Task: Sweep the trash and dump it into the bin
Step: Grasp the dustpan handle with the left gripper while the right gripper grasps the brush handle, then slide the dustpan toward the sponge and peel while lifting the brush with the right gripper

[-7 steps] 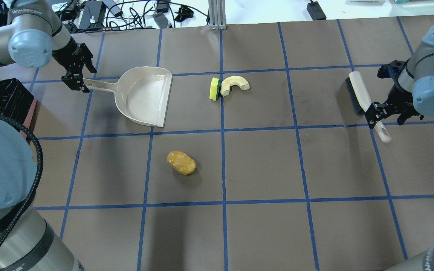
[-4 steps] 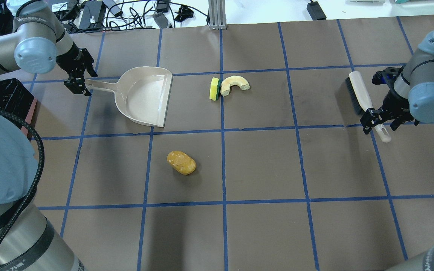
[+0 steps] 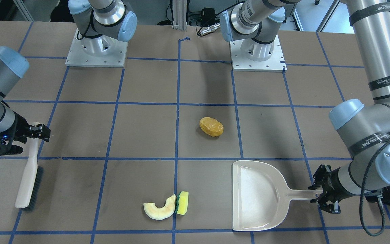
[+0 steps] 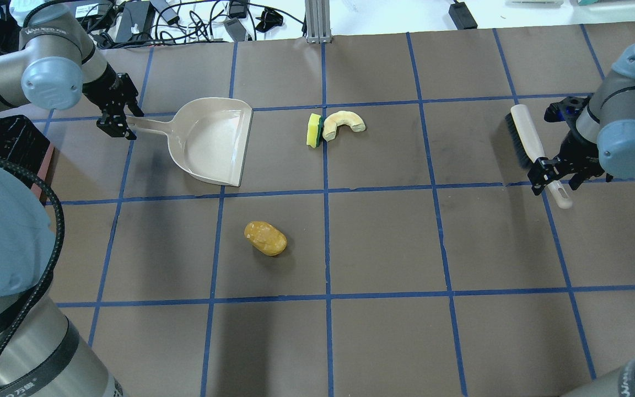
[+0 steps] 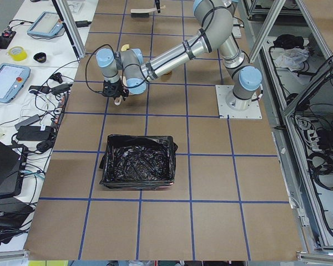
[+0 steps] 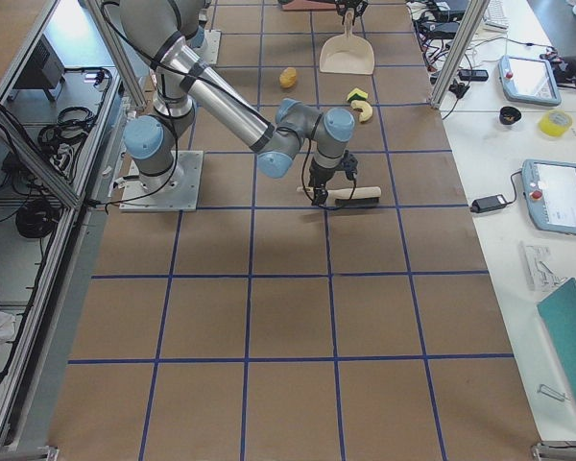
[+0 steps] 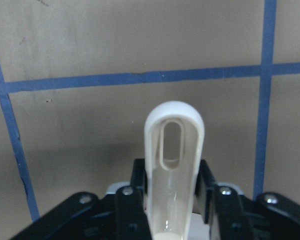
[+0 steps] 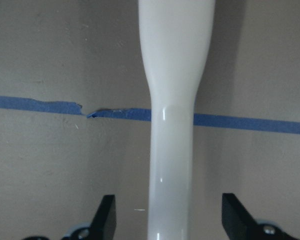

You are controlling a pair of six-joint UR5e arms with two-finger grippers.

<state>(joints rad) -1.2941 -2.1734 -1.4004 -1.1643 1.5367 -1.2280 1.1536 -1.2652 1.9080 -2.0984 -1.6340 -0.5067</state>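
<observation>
I judge the step in hand to be taking up the tools, with no sweeping begun. The left jaws are closing on the handle of the dustpan (image 4: 210, 140), which lies flat on the bench (image 4: 383, 237) with its mouth facing away from them, toward the trash. The right jaws are wide, straddling the thin handle of the brush (image 4: 527, 135) without touching it; the bristled head lies beyond them.

The sponge block (image 4: 314, 130) and melon slice (image 4: 344, 124) touch each other between the two sets of jaws. The potato lump (image 4: 265, 238) lies apart, nearer the robot. The bin (image 5: 136, 162) sits behind the left jaws, on the side away from the pan.

Next, the right jaws need to close squarely on the handle so that the brush does not twist as it lifts.

Only the right wrist view shows the gap on either side of the brush handle. The left wrist view shows the pan handle between the jaws. The left side view alone shows the bin whole, its black liner open.
</observation>
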